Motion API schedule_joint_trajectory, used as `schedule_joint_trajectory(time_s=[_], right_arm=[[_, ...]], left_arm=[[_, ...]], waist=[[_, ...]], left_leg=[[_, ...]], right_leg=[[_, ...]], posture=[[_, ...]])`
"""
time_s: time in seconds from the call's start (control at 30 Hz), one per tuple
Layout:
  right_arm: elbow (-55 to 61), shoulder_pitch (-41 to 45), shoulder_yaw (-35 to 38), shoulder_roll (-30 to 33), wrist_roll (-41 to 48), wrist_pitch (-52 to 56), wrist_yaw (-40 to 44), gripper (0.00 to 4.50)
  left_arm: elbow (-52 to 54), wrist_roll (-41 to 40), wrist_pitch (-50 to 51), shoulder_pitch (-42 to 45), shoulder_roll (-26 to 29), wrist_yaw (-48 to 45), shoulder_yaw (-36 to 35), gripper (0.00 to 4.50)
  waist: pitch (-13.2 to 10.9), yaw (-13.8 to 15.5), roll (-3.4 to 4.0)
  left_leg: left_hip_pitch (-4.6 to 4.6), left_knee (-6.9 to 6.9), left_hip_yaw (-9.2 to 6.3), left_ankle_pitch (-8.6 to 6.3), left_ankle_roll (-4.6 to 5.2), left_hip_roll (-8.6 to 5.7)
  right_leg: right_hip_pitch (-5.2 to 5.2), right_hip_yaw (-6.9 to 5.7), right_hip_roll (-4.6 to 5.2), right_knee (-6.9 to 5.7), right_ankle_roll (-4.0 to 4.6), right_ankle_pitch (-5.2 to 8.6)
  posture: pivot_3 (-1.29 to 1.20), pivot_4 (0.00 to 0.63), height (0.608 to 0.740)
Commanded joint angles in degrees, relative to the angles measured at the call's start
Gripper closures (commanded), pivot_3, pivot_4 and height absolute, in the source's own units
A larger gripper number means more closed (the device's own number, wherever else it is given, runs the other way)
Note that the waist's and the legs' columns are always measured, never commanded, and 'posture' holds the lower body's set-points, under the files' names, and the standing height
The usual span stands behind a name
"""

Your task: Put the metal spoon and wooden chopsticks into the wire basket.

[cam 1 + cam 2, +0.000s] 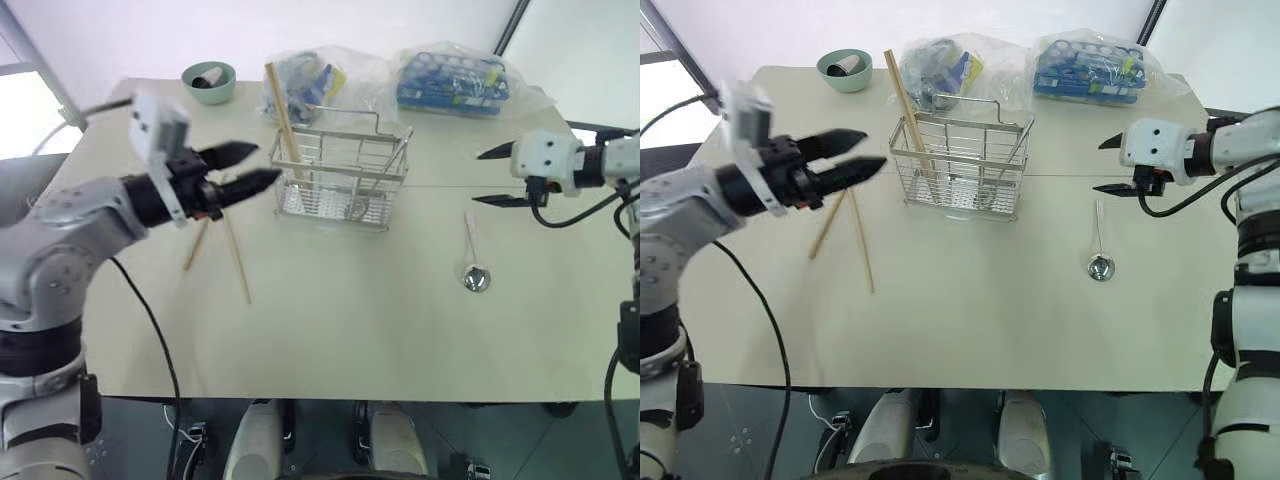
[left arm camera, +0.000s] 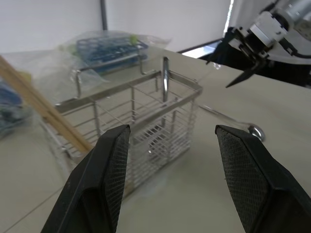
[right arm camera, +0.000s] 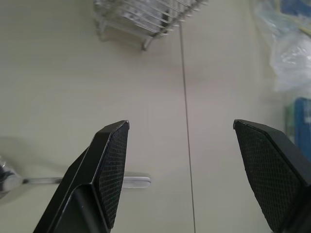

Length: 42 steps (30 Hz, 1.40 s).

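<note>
At the far left edge of the table (image 1: pixel 330 340) sits a small round bowl (image 1: pixel 209 82), matte sage green, with something dark and pale inside. In front of it the left gripper (image 1: pixel 252 165) hangs above the tabletop, its two black wedge-shaped fingers (image 2: pixel 104 179), cross-hatched on the inner pads, spread apart and holding nothing, tips aimed toward the wire basket (image 1: pixel 345 180). Below that claw the wooden chopsticks (image 1: pixel 236 258) lie flat on the table, two thin light-brown sticks splayed into a narrow V. The basket stands just right of them, a rectangular rack of shiny silver wire with open grid sides and a thin loop handle; another pair of pale wooden chopsticks (image 1: pixel 282 118) leans out of its left end. Behind it lie two crinkled clear plastic bags (image 1: pixel 455 78), one with blue and yellow contents, one with a blue tray. Right of the basket, well apart, the metal spoon (image 1: pixel 472 262) rests on the table, thin straight handle pointing away, round polished bowl nearest. Above it the right gripper (image 1: pixel 496 176), white-housed, has its black fingers spread wide and empty. The tabletop is smooth, pale cream, with a fine seam line across it; white walls stand behind, dark floor below
</note>
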<state>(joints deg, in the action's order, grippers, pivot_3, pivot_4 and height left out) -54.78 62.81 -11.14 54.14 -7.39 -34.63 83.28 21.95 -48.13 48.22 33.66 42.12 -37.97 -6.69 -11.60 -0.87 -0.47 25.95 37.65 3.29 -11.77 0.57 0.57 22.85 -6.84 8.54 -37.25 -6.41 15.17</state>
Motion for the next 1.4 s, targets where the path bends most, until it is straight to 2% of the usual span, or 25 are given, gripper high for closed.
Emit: schedule_joint_trajectory(time_s=[0.03,0.13,0.37,0.73,0.83,0.87,0.97,1.17,1.3,1.4], right_arm=[[-2.6,1.7,-4.8,1.3,-4.9,-11.8,3.6,0.96],[-6.1,4.0,-9.1,1.3,-10.3,-20.6,1.8,0.96],[-11.5,10.0,-19.7,-0.9,-26.2,-35.3,-9.6,0.96],[-15.5,10.5,-28.2,-4.8,-38.4,-39.7,-25.7,0.96],[-16.7,10.1,-28.8,-5.4,-39.1,-39.7,-27.9,2.38],[-16.9,10.2,-29.2,-5.5,-39.6,-39.8,-28.7,2.79],[-17.4,10.2,-30.0,-5.5,-40.5,-40.2,-30.4,4.38],[-17.2,10.7,-30.0,-5.7,-42.1,-39.2,-36.7,4.45],[-21.9,10.7,-22.4,-8.7,-28.7,-38.6,-24.5,4.45],[-21.6,10.9,-18.7,-9.7,-21.9,-37.9,-17.2,4.45]], left_arm=[[0.3,2.4,-2.0,-0.1,-0.4,-3.6,3.8,1.58],[0.6,3.2,-2.0,0.1,-0.9,-6.0,6.1,1.58],[2.6,2.8,-0.8,0.4,-2.9,-8.1,8.6,1.58],[4.7,1.7,1.4,0.5,-3.8,-6.6,7.9,1.58],[4.8,1.4,1.9,0.9,-4.1,-5.8,7.0,1.55],[4.8,1.4,1.9,1.0,-4.1,-5.6,6.8,1.55],[4.8,1.4,2.2,1.3,-4.1,-5.2,6.5,1.55],[4.4,1.2,2.4,2.2,-4.2,-4.9,5.8,1.55],[3.5,1.5,2.0,2.6,-4.3,-4.8,5.7,1.55],[2.5,2.3,1.4,3.2,-4.6,-4.8,6.0,1.55]], waist=[[0.0,0.1,0.02],[0.0,0.0,0.04],[-0.1,-0.3,0.05],[0.0,-0.1,0.02],[0.0,-0.2,0.02],[0.0,-0.2,0.03],[0.0,-0.2,0.00],[0.0,-0.5,0.00],[0.0,-1.1,0.00],[0.0,-1.3,0.02]], left_leg=[[0.00,0.00,0.04,0.00,0.00,-0.01],[0.03,0.00,0.19,0.00,0.00,-0.04],[0.02,-0.05,0.20,0.02,-0.02,0.02],[-0.10,-0.04,0.19,0.04,-0.04,0.01],[-0.57,-0.15,0.19,0.03,-0.05,0.01],[-0.59,-0.18,0.20,0.04,-0.07,0.00],[-0.59,-0.19,0.18,0.06,-0.08,0.00],[-0.62,-0.21,0.20,0.08,-0.10,0.02],[-0.62,-0.22,0.20,0.09,-0.12,0.03],[-0.62,-0.27,0.19,0.12,-0.13,0.02]], right_leg=[[0.00,0.00,0.00,0.00,0.00,0.00],[0.06,0.06,0.03,0.01,0.00,0.00],[0.28,0.32,0.00,-0.13,0.00,0.00],[0.18,0.37,-0.01,-0.19,0.01,0.00],[-0.23,0.36,-0.02,-0.10,0.02,0.01],[-0.23,0.37,0.00,-0.09,0.02,0.01],[-0.20,0.40,-0.03,-0.13,0.02,0.01],[-0.21,0.41,-0.05,-0.12,0.02,0.01],[-0.21,0.43,-0.06,-0.13,0.03,0.01],[-0.21,0.43,-0.06,-0.16,0.03,0.00]], posture=[[0.00,0.150,0.707],[0.00,0.150,0.707],[0.00,0.150,0.707],[0.00,0.150,0.707],[0.00,0.150,0.707],[0.00,0.150,0.707],[0.00,0.150,0.707],[0.00,0.150,0.707],[0.00,0.150,0.707],[0.00,0.150,0.707]])
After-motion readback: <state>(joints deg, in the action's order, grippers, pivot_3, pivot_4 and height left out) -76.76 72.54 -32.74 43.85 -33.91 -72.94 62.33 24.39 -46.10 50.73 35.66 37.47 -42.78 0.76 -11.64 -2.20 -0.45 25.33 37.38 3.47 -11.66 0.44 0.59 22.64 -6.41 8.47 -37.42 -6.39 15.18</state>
